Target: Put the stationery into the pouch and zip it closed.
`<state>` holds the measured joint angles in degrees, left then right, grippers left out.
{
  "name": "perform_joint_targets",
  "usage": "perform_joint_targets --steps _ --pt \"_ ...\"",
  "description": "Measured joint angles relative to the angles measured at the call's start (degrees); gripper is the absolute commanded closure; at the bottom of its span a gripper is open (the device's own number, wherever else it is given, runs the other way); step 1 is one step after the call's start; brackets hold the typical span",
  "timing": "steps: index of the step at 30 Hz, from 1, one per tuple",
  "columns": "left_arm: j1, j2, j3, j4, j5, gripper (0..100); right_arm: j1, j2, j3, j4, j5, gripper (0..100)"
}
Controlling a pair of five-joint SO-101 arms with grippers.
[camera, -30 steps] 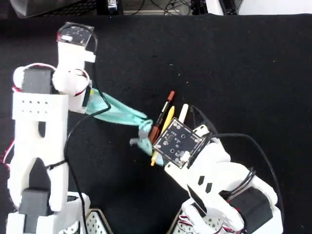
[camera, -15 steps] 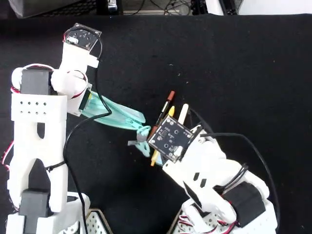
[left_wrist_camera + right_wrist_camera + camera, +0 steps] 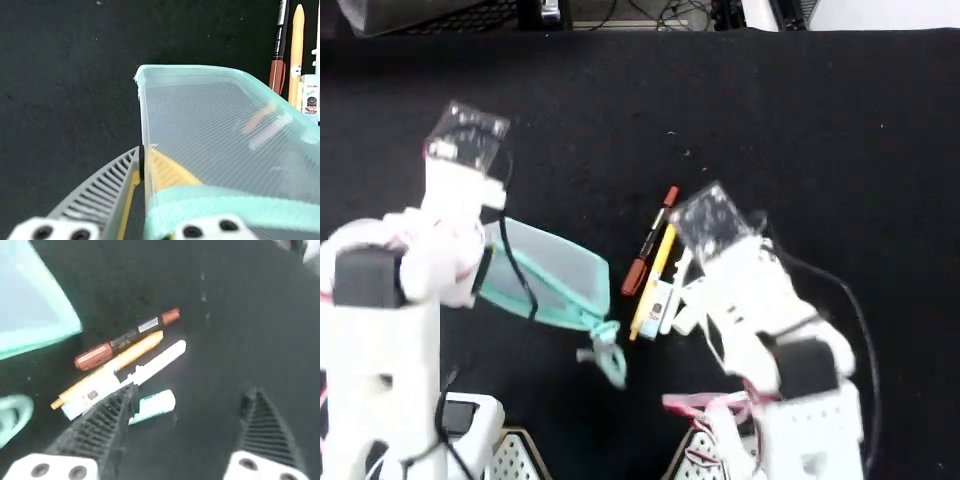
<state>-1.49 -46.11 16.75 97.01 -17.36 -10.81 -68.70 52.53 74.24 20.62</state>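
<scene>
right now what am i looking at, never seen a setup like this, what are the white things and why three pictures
The white things are two small robot arms at a black table: a left arm and a right arm. One picture looks down from a fixed camera above. The other two come from a camera on each arm's wrist, looking along its gripper. The left gripper is clamped on one end of a see-through green pouch. The right gripper is open and empty, above five things lying on the table outside the pouch: a brown marker, a yellow pen, a white pen, a small labelled block and a small white and green piece.
</scene>
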Motion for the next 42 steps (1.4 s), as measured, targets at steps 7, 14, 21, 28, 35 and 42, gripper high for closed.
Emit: perform_joint_targets --steps 7,14,21,28,35,42 --pt "-1.2 -17.8 21.0 -10.0 0.2 97 2.1 13.3 2.6 -8.2 -3.5 81.9" --pt "-2.7 -27.3 30.8 -15.2 0.5 97 6.8 35.7 -3.3 -12.0 -6.8 78.3" --pt "-2.8 -29.6 31.6 -15.4 2.9 97 10.5 58.4 -15.0 -8.3 -11.3 78.3" --pt "-2.8 -29.8 31.6 -15.4 3.3 97 10.5 72.9 -25.0 -4.8 -17.6 78.3" --pt "-2.8 -29.9 31.6 -15.4 3.3 97 10.5 81.1 -29.0 -4.7 -19.3 79.3" --pt "-2.8 -29.9 31.6 -15.4 3.3 97 10.8 82.6 -30.1 -3.4 -19.4 96.2"
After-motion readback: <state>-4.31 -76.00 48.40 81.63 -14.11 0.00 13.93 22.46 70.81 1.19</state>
